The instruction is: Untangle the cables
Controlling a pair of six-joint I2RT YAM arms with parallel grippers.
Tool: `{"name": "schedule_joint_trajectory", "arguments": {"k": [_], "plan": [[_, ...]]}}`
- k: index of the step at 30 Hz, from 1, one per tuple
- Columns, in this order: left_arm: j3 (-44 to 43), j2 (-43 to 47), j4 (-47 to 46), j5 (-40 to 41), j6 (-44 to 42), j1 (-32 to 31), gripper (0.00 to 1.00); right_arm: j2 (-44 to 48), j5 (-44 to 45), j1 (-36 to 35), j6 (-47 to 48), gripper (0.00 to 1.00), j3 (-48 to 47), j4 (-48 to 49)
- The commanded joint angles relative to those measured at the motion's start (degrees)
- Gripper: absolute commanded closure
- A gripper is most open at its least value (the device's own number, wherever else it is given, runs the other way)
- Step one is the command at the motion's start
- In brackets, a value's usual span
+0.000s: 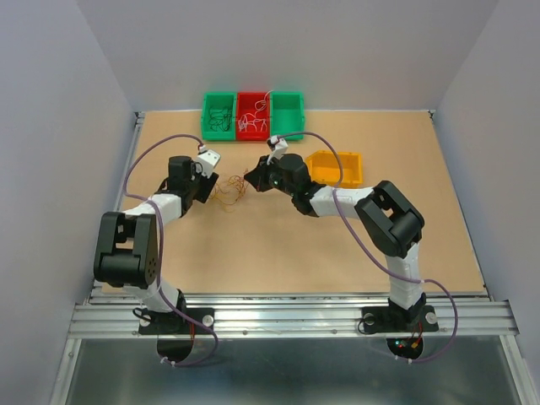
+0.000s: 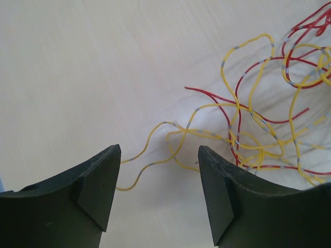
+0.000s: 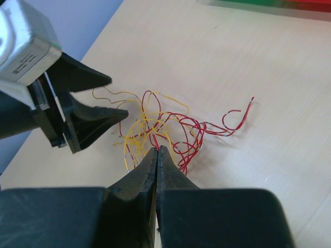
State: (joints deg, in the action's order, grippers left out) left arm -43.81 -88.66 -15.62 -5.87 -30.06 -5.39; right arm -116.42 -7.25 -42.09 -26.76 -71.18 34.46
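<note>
The cables [image 1: 232, 190] are a small tangle of thin red and yellow wires lying on the table between my two grippers. In the right wrist view the tangle [image 3: 155, 124] spreads just ahead of my right gripper [image 3: 157, 149], which is shut with a red wire running into its tips. My left gripper [image 3: 119, 96] is open at the tangle's left side. In the left wrist view my left gripper [image 2: 159, 150] is open and low over the table, and loose yellow wire ends [image 2: 170, 147] lie just ahead of its fingers, untouched. The red and yellow loops [image 2: 269, 119] sit further right.
A green bin [image 1: 205, 114], a red bin [image 1: 253, 95] and another green bin [image 1: 300, 110] stand in a row at the table's back edge, the left two with wires inside. A yellow bin [image 1: 354, 169] stands right of my right gripper [image 1: 250, 180].
</note>
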Motion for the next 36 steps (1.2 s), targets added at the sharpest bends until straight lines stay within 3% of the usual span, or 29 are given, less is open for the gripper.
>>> {"name": "schedule_joint_trajectory", "arguments": {"k": [1,3,4,6,9,12,16,18,24,29,33,36], "plan": [[-4.52,-2.82,-0.03,-0.29,-0.52,0.29,0.37,1.46,0.3,-0.45,1.1,1.0,1.04,1.75],[-5.66,-3.96,0.67,1.2,-0.26,0.29,0.54,1.81,0.39,-0.45,1.19,0.99,1.3,1.84],[-6.63,-4.41,1.28,1.99,-0.17,0.29,0.77,2.07,0.65,-0.37,1.27,0.99,1.57,1.75],[-6.64,-4.33,1.12,4.45,0.09,0.46,1.0,3.48,1.62,-0.37,1.8,1.0,2.71,1.67],[-5.15,-1.44,-0.64,5.43,0.79,1.6,1.0,6.98,3.98,0.16,2.59,0.99,5.77,1.4],[-4.09,3.12,-1.7,3.86,3.07,6.77,1.0,11.55,6.97,1.21,3.9,0.99,11.38,1.14],[-2.6,8.32,-2.66,-6.14,7.2,17.4,1.0,24.79,15.75,1.74,6.46,0.99,19.66,0.09],[-1.11,11.73,-3.8,-8.97,8.96,19.18,1.0,32.7,20.84,1.74,7.77,0.99,24.65,-0.7],[2.15,17.99,-6.53,-8.46,10.38,19.98,1.0,51.26,31.04,1.83,9.54,0.99,34.51,-5.19],[1.89,17.47,-6.18,-8.98,10.73,20.59,1.0,70.14,35.11,1.92,10.24,0.99,42.77,-8.52],[1.62,17.73,-5.65,-10.3,10.73,20.68,1.0,74.14,33.26,1.92,11.29,0.99,42.71,-13.35],[1.98,18.78,-4.69,-18.45,9.51,20.59,1.0,71.78,28.19,1.92,13.39,0.99,40.34,-16.79]]}}
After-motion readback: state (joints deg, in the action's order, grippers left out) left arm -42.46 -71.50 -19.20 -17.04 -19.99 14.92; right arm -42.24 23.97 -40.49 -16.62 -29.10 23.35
